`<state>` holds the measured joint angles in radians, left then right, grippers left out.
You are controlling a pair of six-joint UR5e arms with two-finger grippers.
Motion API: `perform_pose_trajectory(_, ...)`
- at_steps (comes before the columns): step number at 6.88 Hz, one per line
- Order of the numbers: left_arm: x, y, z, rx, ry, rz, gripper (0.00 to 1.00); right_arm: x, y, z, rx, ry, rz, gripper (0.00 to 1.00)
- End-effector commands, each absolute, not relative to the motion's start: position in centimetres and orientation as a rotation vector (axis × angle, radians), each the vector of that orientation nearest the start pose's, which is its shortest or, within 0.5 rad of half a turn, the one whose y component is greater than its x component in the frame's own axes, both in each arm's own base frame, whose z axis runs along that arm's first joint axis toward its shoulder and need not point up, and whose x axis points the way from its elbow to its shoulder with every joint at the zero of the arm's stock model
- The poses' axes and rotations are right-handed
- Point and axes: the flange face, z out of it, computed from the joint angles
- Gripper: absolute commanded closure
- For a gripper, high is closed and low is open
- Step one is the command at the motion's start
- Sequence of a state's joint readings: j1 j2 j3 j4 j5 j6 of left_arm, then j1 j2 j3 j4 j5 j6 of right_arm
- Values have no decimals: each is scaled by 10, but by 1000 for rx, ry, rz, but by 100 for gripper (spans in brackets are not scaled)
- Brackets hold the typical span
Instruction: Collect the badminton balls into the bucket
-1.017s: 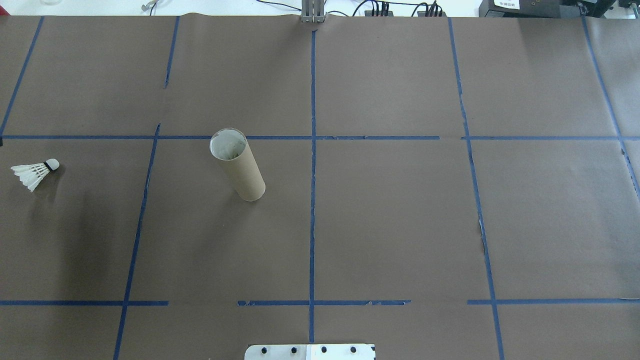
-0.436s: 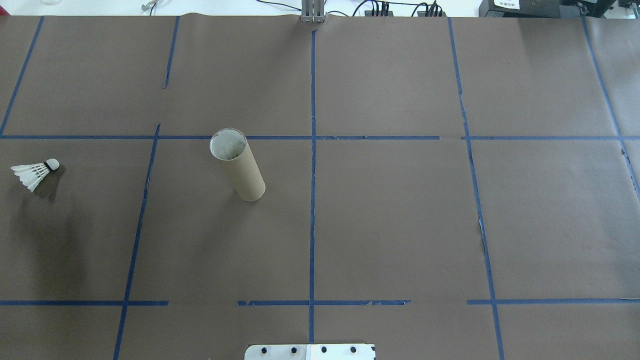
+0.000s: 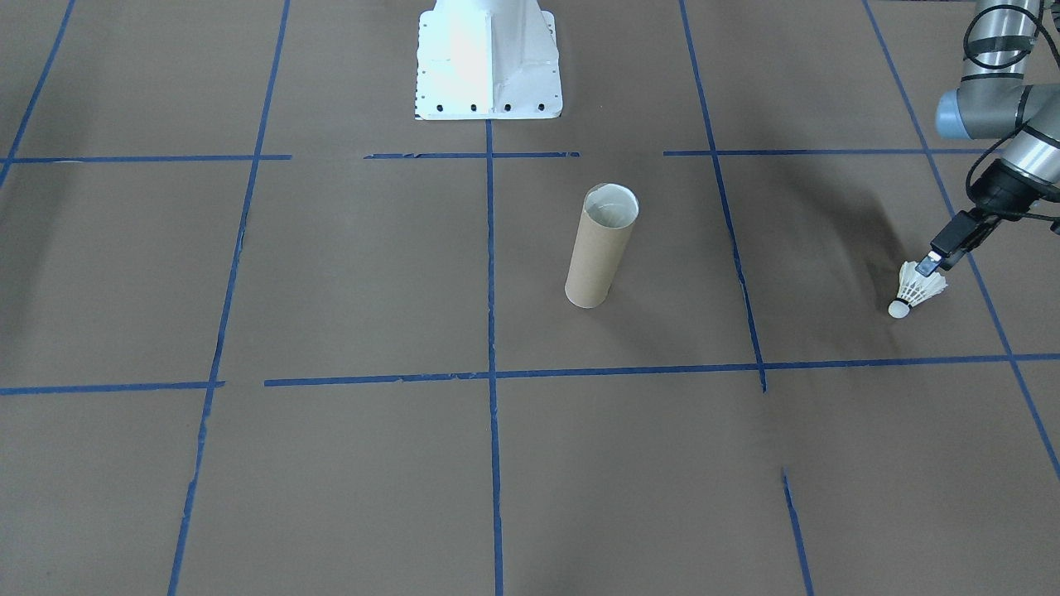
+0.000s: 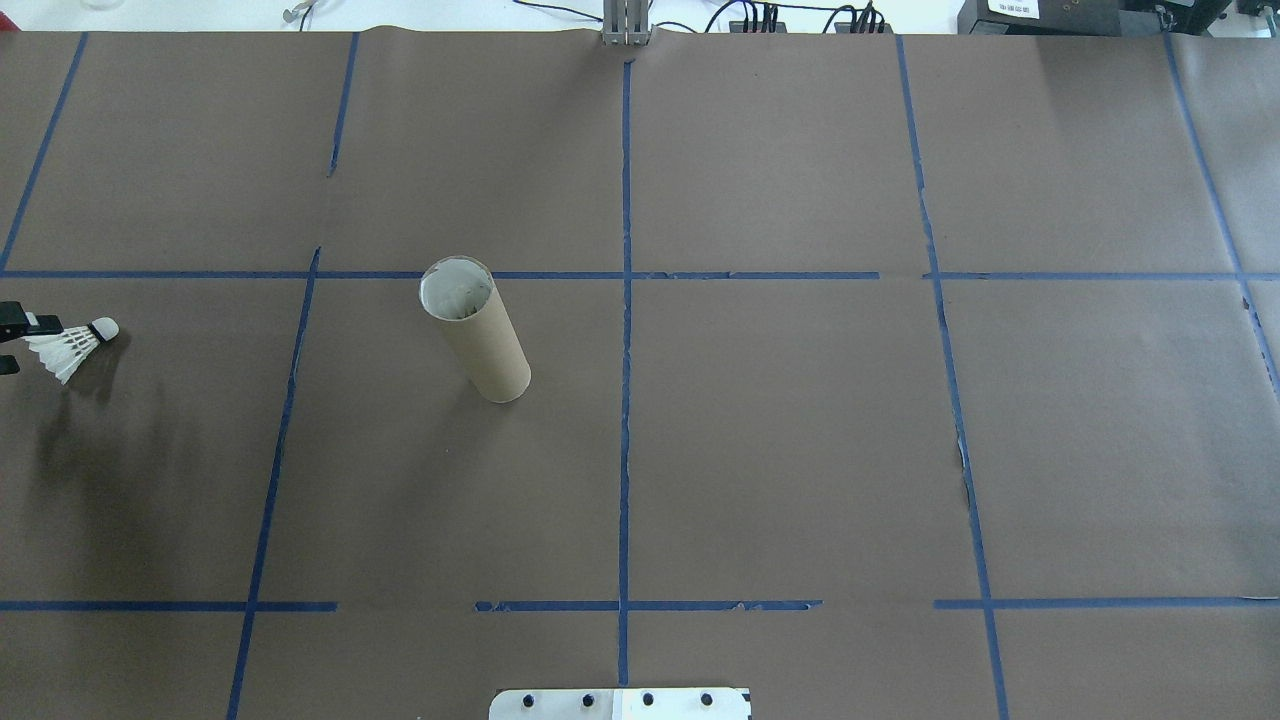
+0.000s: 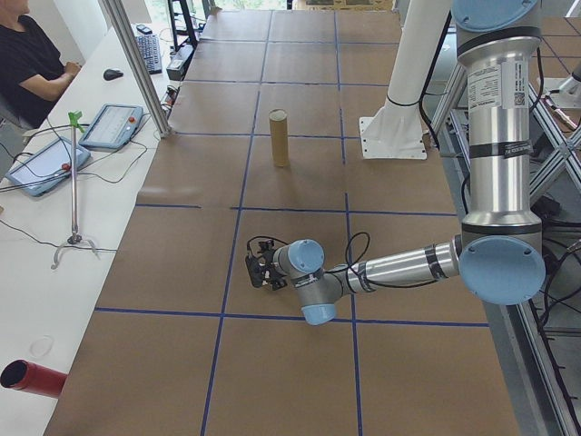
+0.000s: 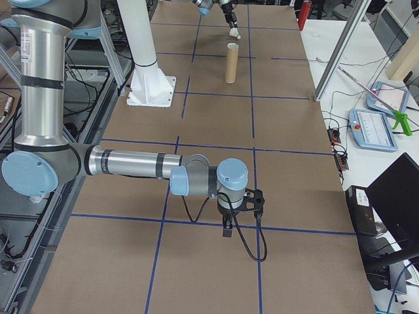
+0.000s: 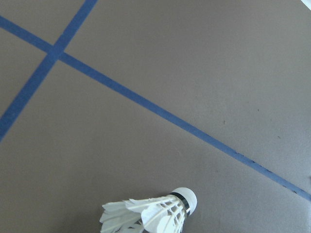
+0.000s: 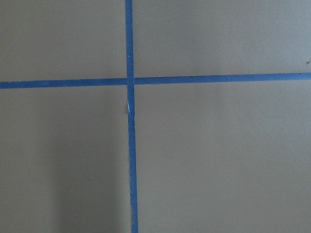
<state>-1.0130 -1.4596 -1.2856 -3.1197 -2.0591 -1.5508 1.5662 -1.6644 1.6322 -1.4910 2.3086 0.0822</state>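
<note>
On the brown paper table (image 4: 780, 440) gridded with blue tape (image 4: 624, 300), shuttlecock (image 4: 72, 345) lying flat between the left gripper's (image 4: 8, 345) spread fingers, cardboard tube (image 4: 475, 330) upright well apart, right gripper's (image 6: 239, 212) state unclear.

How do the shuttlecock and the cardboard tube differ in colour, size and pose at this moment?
Colour: the shuttlecock is white with a thin dark band; the cardboard tube is brown outside and pale inside.
Size: the tube is much taller and wider than the shuttlecock.
Pose: the tube stands upright with its open end up; the shuttlecock lies on its side.
Company: the left gripper is at the shuttlecock's feathers; nothing is near the tube.
Both rest on the brown table.
</note>
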Motion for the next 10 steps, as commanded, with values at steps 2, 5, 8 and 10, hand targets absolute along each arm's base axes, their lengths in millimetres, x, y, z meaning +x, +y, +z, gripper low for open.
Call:
perform_pose_trajectory(2, 170, -413, 681, 174, 1217, -591, 11, 64, -456, 667, 13, -739, 57, 0)
perform_pose_trajectory(5, 178, -425, 670, 196, 1232, -590, 21, 64, -456, 667, 13, -738, 57, 0)
perform_pose_trajectory(8, 181, -431, 666, 206, 1233, -581, 68, 64, -456, 667, 13, -739, 57, 0)
perform_pose_trajectory(10, 183, -432, 659, 211, 1247, -568, 100, 64, -456, 667, 13, -739, 57, 0)
